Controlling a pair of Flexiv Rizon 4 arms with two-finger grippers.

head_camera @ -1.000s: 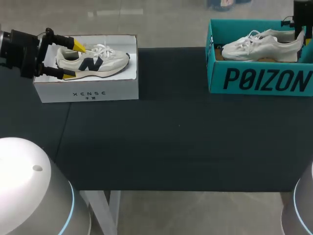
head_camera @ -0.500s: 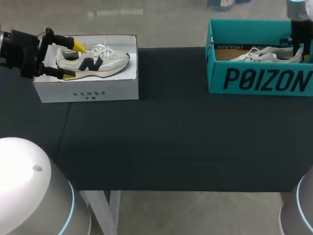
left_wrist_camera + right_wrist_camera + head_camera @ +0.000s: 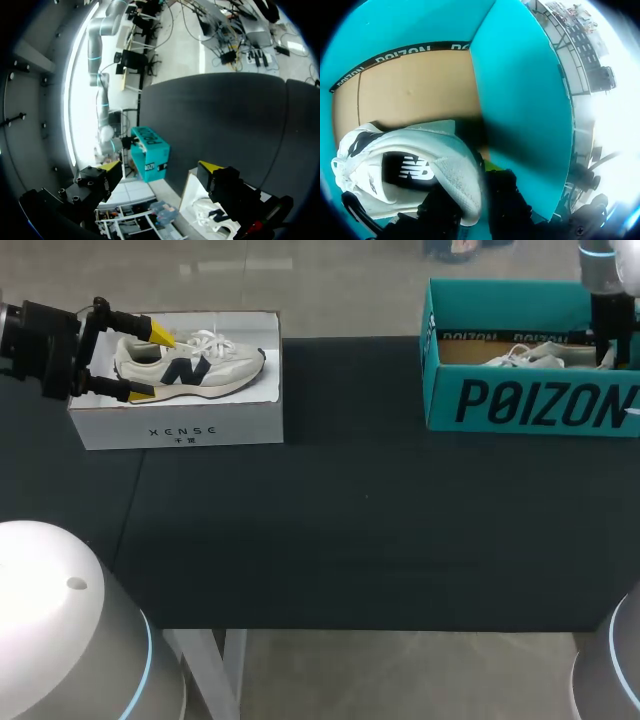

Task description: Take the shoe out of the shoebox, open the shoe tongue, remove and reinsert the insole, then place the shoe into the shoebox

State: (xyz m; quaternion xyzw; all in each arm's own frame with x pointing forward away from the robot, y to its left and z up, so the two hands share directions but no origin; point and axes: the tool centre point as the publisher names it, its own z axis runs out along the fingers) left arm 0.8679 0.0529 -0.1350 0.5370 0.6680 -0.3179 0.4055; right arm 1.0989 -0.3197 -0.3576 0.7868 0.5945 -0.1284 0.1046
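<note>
Enclosing the shoe (image 3: 535, 355), teal shoebox (image 3: 530, 402) walls

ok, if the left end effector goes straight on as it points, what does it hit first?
Likely the shoe in the white box: the open left end effector points along it, fingers either side of the heel. Height is unclear; if it rides above the shoe, the way looks free.

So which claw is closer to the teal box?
Right. The right claw is down inside the teal box, clamped on the white shoe. The left claw is across the table, open over the white box.
</note>
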